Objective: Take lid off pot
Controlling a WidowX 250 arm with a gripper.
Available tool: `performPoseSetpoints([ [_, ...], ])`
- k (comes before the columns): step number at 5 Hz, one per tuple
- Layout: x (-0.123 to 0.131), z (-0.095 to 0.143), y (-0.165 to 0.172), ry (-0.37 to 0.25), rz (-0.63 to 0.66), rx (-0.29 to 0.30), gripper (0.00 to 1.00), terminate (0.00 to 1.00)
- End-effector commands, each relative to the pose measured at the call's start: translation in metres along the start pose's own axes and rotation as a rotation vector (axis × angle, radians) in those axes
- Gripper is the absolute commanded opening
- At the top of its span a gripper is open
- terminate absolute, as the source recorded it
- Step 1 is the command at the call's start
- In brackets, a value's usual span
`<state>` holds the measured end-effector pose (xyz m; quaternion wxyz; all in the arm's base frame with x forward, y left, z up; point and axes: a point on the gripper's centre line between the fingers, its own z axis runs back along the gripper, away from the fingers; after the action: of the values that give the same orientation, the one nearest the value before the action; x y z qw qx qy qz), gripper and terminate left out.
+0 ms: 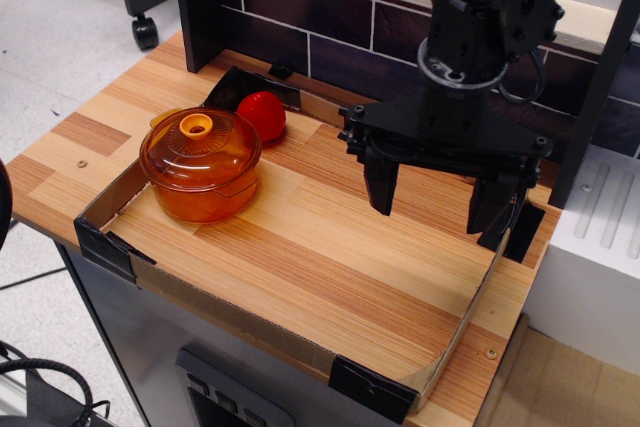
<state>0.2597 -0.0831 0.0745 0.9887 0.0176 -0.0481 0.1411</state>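
Observation:
The amber-orange glass pot point(205, 192) stands on the left side of the wooden table. Its domed translucent lid point(200, 147) sits on it, with a paler yellow-orange knob point(196, 127) at the centre. My black gripper point(438, 197) hangs above the table at the right, well apart from the pot. Its two fingers point(381, 185) are spread wide and hold nothing.
A red ball point(262, 114) lies just behind the pot to its right. A low cardboard rim point(110, 197) with black corner brackets borders the wooden work area. A dark tiled back wall point(330, 17) stands behind. A white appliance point(600, 247) is at the right edge.

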Motion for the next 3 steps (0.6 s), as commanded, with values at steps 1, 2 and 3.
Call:
performPoseSetpoints([
  [1, 0.000, 0.000, 0.000, 0.000, 0.000, 0.000, 1.00, 0.00],
  [2, 0.010, 0.004, 0.015, 0.047, -0.089, -0.032, 1.00, 0.00],
  [3, 0.014, 0.016, 0.031, 0.053, -0.147, -0.045, 1.00, 0.00],
])
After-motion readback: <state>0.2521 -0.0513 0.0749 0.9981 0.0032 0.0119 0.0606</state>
